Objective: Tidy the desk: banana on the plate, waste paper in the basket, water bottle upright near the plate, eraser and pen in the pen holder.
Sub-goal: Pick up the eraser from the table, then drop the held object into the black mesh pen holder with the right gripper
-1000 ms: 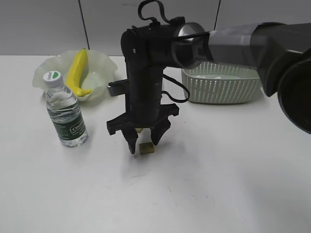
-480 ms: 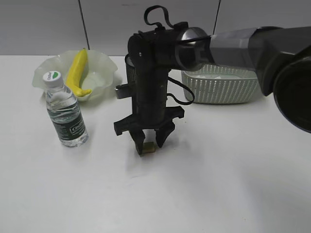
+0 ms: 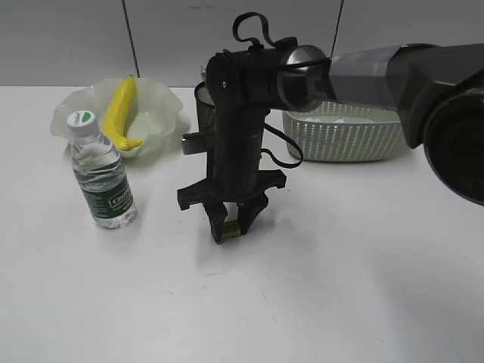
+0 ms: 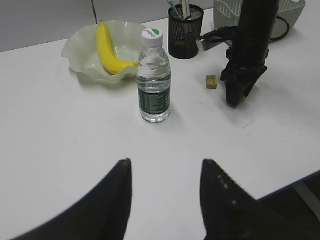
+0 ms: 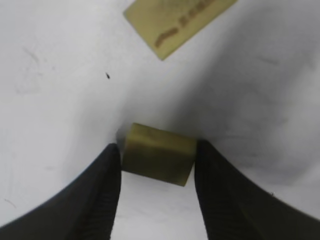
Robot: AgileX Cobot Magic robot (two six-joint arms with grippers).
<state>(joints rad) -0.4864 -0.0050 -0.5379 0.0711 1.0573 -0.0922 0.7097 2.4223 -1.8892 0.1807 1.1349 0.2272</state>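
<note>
My right gripper (image 3: pixel 233 228) points straight down at the desk (image 3: pixel 340 272), its fingertips pressed against both sides of a small olive eraser (image 5: pixel 158 154) that still rests on the surface. A second olive eraser (image 4: pixel 211 81) lies just beyond it. The banana (image 3: pixel 121 110) lies in the pale green plate (image 3: pixel 162 102). The water bottle (image 3: pixel 102 178) stands upright in front of the plate. The black mesh pen holder (image 4: pixel 185 32), with a pen (image 4: pixel 184 7) in it, stands behind the right arm. My left gripper (image 4: pixel 166 162) hovers open over bare desk. I cannot make out the waste paper.
The sage green basket (image 3: pixel 344 134) sits at the back right, behind the right arm. The desk's near edge (image 4: pixel 295 180) shows at the lower right of the left wrist view.
My right gripper shifted slightly right, came down around the eraser and narrowed its jaws onto it. The left gripper has not moved.
</note>
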